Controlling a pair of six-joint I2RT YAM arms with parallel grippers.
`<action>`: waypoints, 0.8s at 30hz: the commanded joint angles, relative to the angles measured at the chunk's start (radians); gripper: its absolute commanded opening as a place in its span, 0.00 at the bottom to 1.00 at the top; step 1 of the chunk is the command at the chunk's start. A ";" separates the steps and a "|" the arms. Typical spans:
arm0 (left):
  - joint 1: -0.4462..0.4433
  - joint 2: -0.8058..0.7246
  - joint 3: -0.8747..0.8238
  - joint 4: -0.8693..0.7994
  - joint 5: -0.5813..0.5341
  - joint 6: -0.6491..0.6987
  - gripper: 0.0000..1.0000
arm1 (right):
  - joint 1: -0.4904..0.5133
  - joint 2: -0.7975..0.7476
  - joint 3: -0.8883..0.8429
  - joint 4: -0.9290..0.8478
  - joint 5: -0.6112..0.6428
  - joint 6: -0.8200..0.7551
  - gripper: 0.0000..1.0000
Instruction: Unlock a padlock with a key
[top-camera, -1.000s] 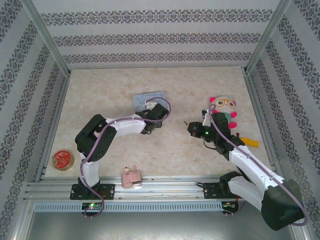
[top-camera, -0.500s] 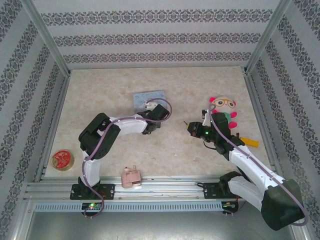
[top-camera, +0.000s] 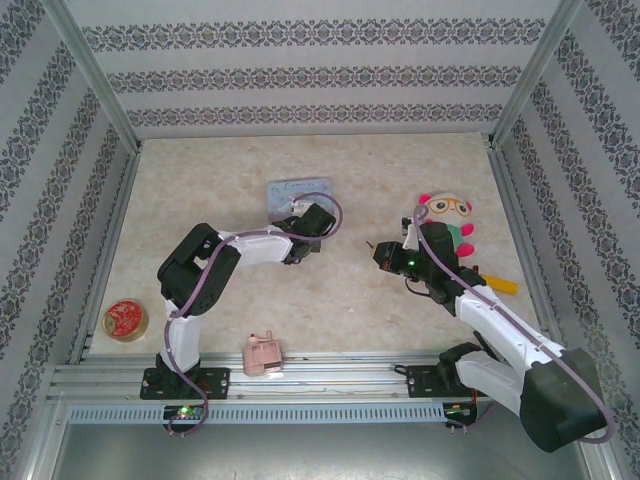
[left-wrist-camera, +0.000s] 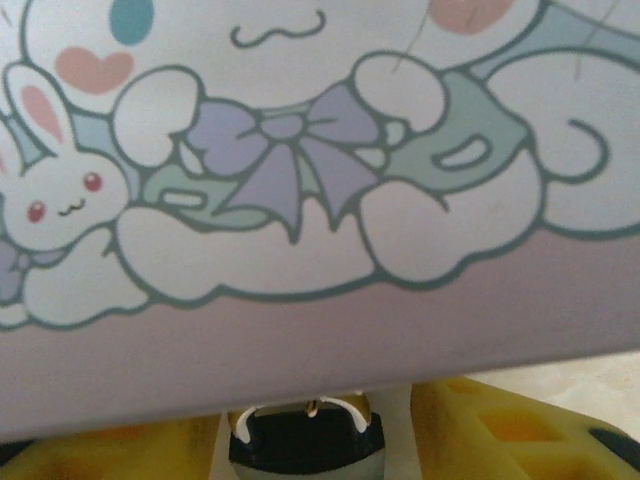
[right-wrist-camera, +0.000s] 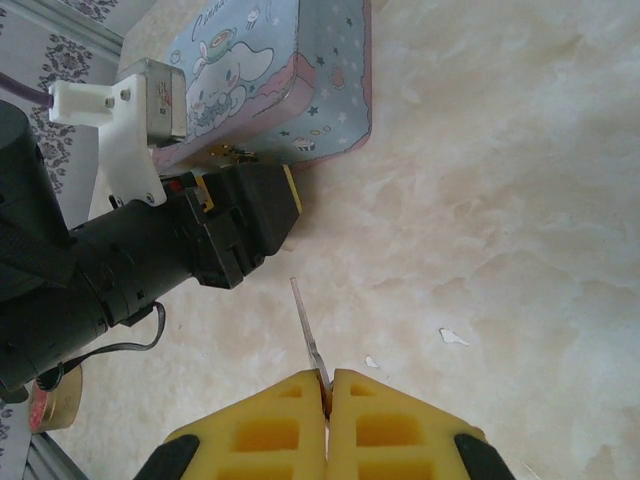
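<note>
Grey metal sliver — the key is pinched in the closed right jaws, with its tip free ahead. The padlock sits between the left jaws, at the edge of the cartoon tin. If they grip it, I cannot tell. Hold the lock steady first — then align the key slowly.

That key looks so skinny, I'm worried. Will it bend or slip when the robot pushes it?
Probably stiff, since the key looks like metal, but so thin it might bend sideways. The right gripper pinches just its end, so it could twist or slip.
</note>
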 joint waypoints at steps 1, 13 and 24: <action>0.012 0.018 0.023 0.036 0.006 0.020 0.50 | -0.010 0.011 0.035 0.022 -0.021 -0.002 0.00; 0.023 0.014 0.022 0.036 -0.002 0.025 0.50 | -0.010 0.002 0.027 0.024 -0.025 0.002 0.00; 0.033 0.012 0.001 0.067 0.011 0.028 0.49 | -0.010 0.000 0.020 0.031 -0.024 0.007 0.00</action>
